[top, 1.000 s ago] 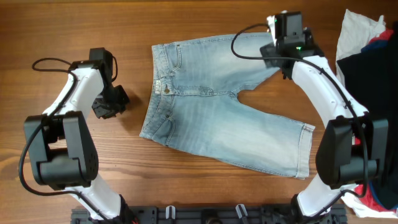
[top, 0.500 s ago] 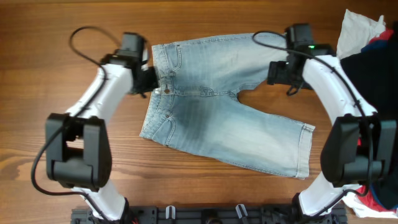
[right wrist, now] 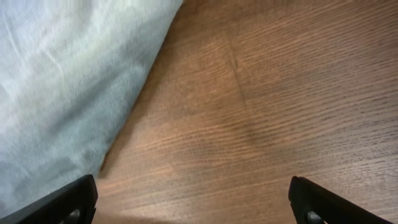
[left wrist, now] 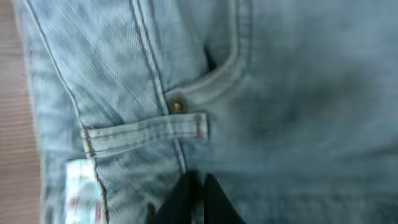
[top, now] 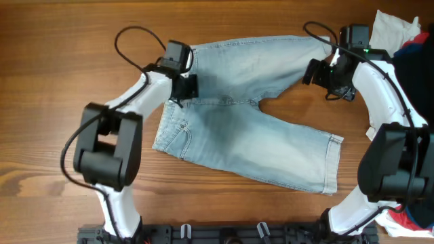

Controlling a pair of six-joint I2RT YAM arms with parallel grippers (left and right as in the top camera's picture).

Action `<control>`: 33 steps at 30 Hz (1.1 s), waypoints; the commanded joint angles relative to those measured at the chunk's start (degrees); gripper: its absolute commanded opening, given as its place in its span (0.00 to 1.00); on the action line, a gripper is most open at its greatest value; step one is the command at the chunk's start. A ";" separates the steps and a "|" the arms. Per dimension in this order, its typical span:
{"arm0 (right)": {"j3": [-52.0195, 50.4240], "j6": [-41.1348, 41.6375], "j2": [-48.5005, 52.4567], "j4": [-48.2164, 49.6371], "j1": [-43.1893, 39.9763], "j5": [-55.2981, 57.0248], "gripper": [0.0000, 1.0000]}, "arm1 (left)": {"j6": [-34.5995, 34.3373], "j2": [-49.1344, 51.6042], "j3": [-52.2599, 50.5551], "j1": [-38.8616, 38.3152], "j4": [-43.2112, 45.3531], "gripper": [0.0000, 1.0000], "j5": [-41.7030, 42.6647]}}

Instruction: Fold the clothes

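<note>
No fold is yet made: on the brown wooden table point(top: 54, 135) the light blue, faded denim shorts point(top: 251, 135) are laid flat at centre, waistband to the left and legs spread rightward, so all folding is judged to remain. A heap of white, navy and red garments point(top: 407, 41) is seen at the right edge. The left gripper point(left wrist: 196, 196) is drawn closed at the waistband, beside a belt loop point(left wrist: 143, 134) and brass rivet point(left wrist: 177, 106); whether cloth is pinched cannot be told. The right gripper point(right wrist: 193, 202) is held wide apart over bare wood beside the upper leg.
</note>
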 commanded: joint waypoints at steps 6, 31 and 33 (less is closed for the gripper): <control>-0.11 5.68 6.16 4.90 -1.70 0.83 0.96 | 0.24 3.34 0.39 8.09 -7.74 0.04 -3.61; 1.99 3.06 13.60 23.71 3.17 -16.92 0.04 | -1.86 3.45 0.37 10.21 -12.57 0.05 -1.66; 4.92 1.20 7.76 19.21 3.69 -10.29 0.04 | -1.88 3.45 0.37 10.21 -12.57 0.05 -1.66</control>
